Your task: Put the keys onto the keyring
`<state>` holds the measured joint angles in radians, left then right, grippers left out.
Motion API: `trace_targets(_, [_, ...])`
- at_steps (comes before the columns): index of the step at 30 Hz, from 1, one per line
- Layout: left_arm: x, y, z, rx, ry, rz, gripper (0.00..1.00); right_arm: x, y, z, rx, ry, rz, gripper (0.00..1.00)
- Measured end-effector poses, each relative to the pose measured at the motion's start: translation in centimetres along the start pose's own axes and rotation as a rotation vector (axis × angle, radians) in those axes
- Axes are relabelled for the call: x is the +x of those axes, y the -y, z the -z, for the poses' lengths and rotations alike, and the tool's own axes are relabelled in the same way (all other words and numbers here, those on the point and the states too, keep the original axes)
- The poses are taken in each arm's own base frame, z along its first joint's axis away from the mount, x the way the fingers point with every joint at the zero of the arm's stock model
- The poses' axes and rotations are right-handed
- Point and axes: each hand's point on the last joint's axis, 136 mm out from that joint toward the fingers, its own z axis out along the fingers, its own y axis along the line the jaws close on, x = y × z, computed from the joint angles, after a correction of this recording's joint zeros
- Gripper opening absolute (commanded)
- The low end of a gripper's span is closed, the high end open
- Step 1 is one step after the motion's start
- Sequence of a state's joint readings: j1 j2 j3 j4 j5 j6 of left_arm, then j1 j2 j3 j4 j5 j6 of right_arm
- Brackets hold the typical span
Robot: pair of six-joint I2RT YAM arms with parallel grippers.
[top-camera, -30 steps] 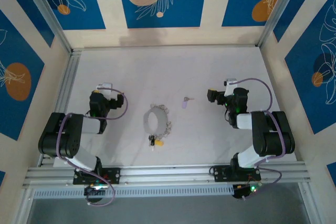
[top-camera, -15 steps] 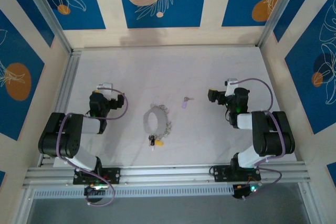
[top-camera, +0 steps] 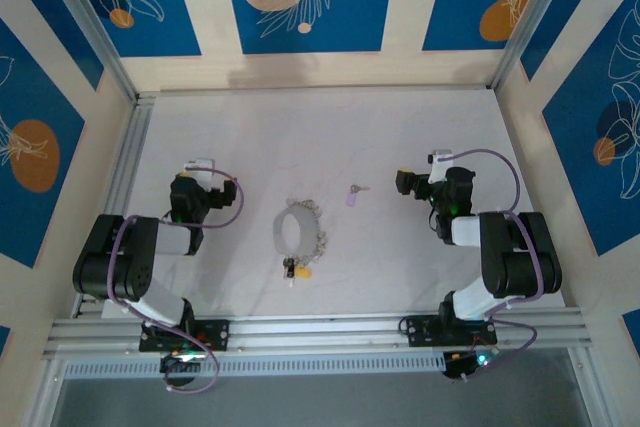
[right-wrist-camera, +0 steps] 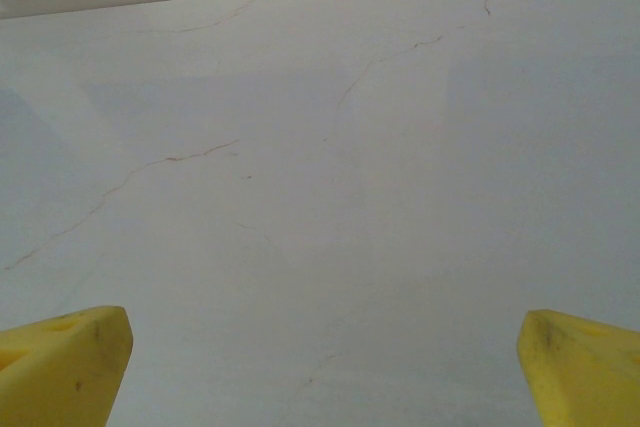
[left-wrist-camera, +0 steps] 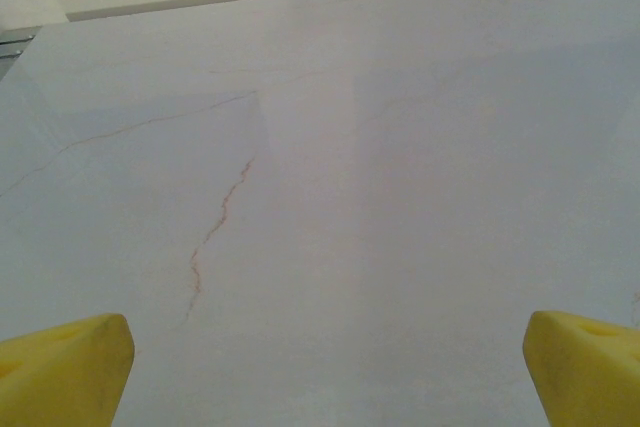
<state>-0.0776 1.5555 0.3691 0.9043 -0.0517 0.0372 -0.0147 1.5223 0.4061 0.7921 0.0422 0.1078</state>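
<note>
Pale veined tabletop [top-camera: 250, 137] boxed by blue leaf-patterned wall panels [top-camera: 300, 7].
Thin grey hoop keyring [top-camera: 297, 227] mid-table, lilac-headed silvery key [top-camera: 352, 197] apart; left gripper [left-wrist-camera: 325, 362], right gripper [right-wrist-camera: 325, 362] spread wide, empty.

Seen from above, the keyring [top-camera: 297, 229] is small. The silvery keys [top-camera: 321, 241] strung along its right side blur into one bumpy cluster, so their number and shapes cannot be told. At its near end a yellow tag [top-camera: 304, 271] and a dark piece [top-camera: 289, 268] overlap, and how they hang on the hoop is too small to see. The loose lilac-headed key [top-camera: 352, 197] is a pale fleck with a thin grey shaft, its teeth unreadable. In the wrist views, the left gripper [left-wrist-camera: 322, 372] and the right gripper [right-wrist-camera: 322, 367] have their yellow fingertips [left-wrist-camera: 62, 369] cut off by the bottom corners. From above, both grippers' fingers are lost against the dark wrist housings [top-camera: 188, 197].
</note>
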Motion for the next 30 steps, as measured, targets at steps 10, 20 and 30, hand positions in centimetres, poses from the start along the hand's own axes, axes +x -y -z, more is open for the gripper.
trace_targets(10, [-0.2, 0.6, 0.3, 0.015, -0.065, -0.027, 1.00, -0.2, -1.0, 0.4, 0.071, -0.045, 0.039, 0.99])
trace_targets(20, [-18.1, 6.1, 3.8, 0.273, -0.045, 0.286, 1.00, -7.6, -19.0, 8.3, -0.293, -0.104, 0.064, 0.99])
trace_targets(30, [-7.8, 12.5, 6.3, 0.507, -0.510, 0.450, 1.00, 9.8, -27.6, 16.2, -0.636, -0.716, 0.149, 0.84])
